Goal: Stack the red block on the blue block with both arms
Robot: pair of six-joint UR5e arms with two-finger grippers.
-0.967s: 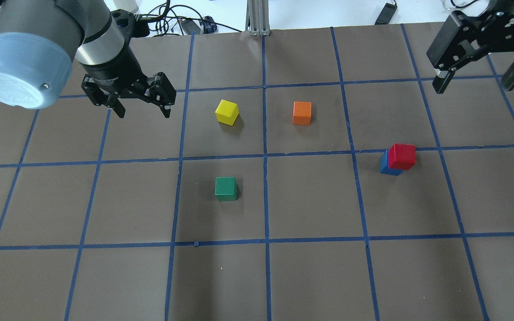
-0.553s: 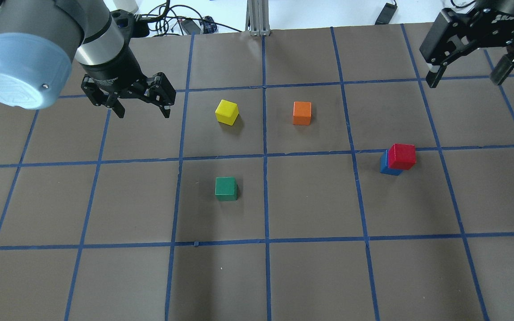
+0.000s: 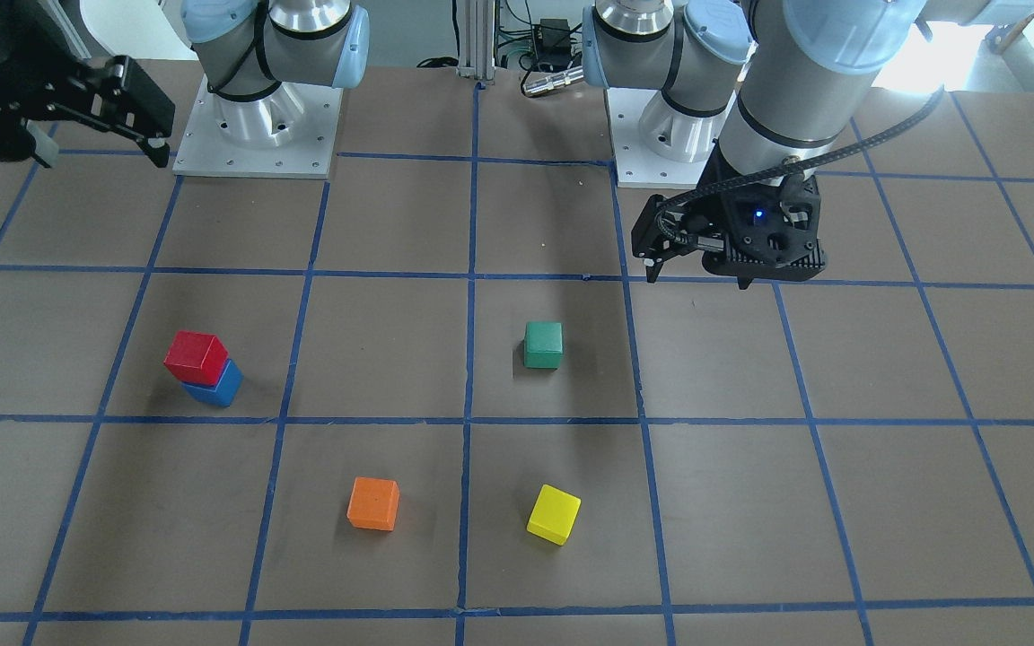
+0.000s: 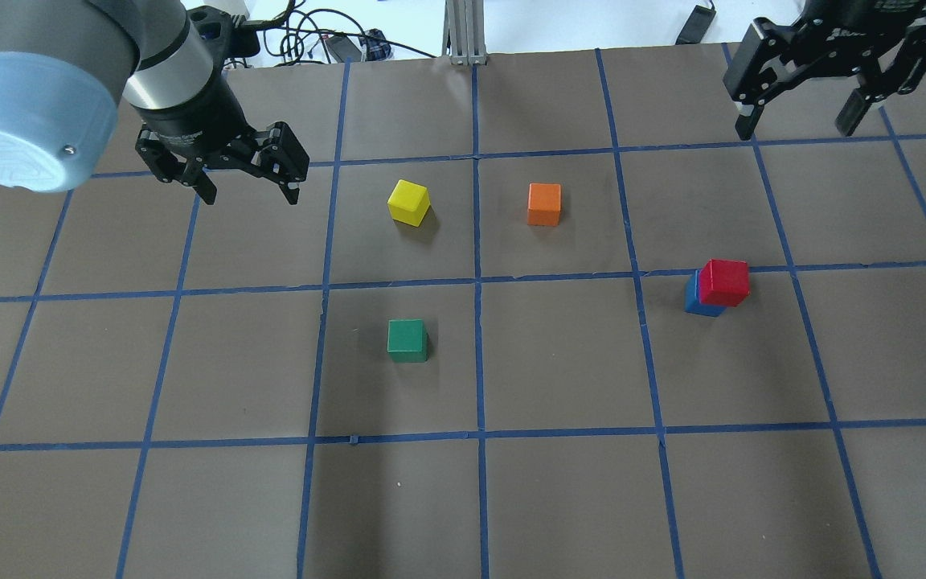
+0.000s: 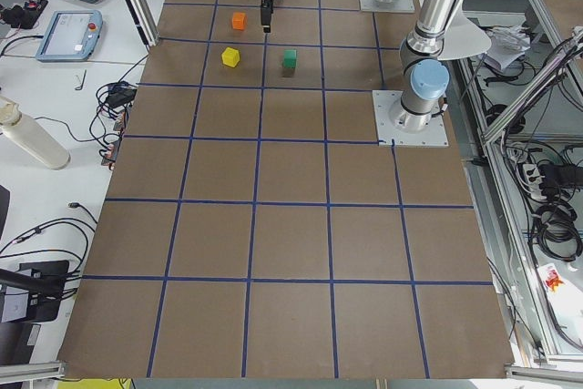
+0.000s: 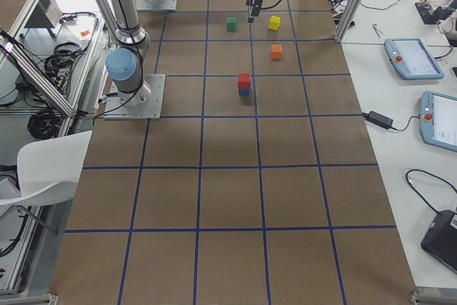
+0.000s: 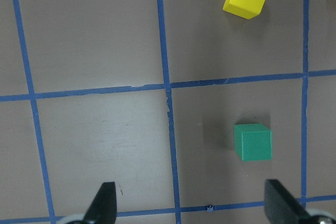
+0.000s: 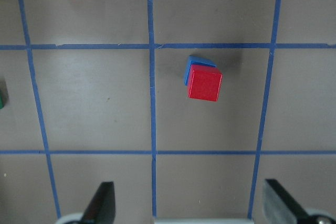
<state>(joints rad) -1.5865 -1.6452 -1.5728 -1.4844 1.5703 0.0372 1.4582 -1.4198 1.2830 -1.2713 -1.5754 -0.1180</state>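
The red block sits on top of the blue block, slightly offset, on the right of the table. The stack also shows in the front view and in the right wrist view, with the blue block peeking out beneath. My right gripper is open and empty, raised at the far right, well away from the stack. My left gripper is open and empty, hovering at the far left, left of the yellow cube.
A yellow cube, an orange cube and a green cube lie apart on the brown, blue-taped table. Cables and a metal post lie past the far edge.
My right gripper has drawn back toward the far edge and shifted left in the overhead view. My left gripper has risen slightly. The blocks have not moved.
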